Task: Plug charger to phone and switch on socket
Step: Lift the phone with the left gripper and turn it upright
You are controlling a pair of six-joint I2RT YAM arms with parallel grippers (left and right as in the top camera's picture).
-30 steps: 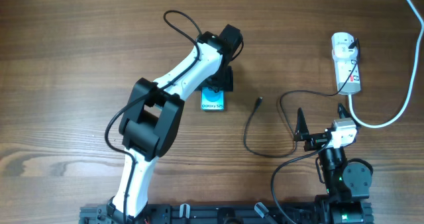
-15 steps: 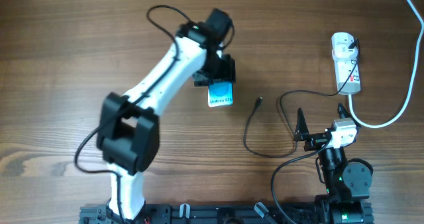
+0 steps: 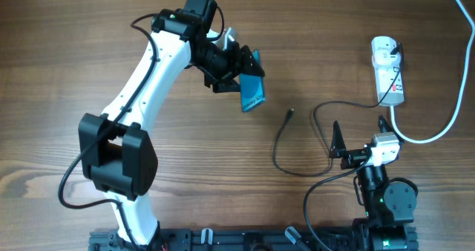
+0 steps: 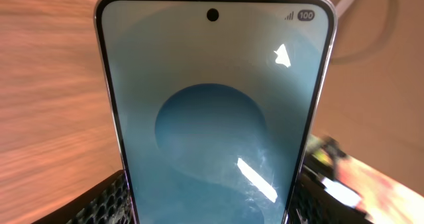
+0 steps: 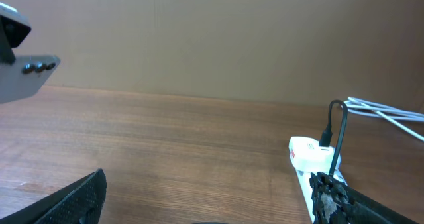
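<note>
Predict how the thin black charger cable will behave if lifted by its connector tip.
Probably floppy: the charger cable lies in loose loops, so it should droop. Likely light, being thin. Its small connector tip may twist when gripped.

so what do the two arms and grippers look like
Left arm: white links, bulky black joints, black cable looping alongside, black left gripper. Right arm: mostly black, white block at the wrist, black cable, right gripper with pointed black fingers.
</note>
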